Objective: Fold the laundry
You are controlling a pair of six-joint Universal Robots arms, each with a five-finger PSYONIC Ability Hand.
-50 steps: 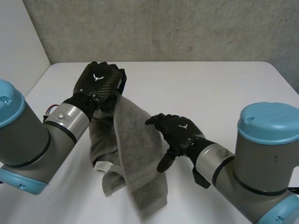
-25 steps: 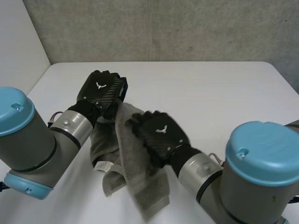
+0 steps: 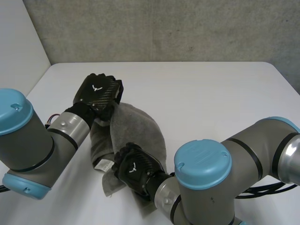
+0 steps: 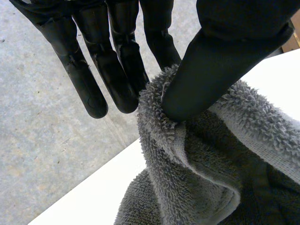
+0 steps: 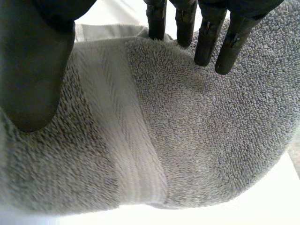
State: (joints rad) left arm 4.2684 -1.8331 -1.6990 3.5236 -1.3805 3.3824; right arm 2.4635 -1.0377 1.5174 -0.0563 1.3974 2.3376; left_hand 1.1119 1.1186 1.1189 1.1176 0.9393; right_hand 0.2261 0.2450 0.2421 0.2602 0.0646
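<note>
The white table (image 3: 211,93) bears a grey towel (image 3: 138,129).

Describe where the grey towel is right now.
In the head view the towel hangs left of centre over the table, its top pinched by the left robot hand, with the right robot hand on its lower end.

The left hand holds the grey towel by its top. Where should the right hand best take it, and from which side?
Probably the lower end of the towel, at the flat woven band under the right hand. Come from above, thumb on one side of the band, fingers on the other: the left hand pinches the top edge, so the cloth slopes down onto the table.
</note>
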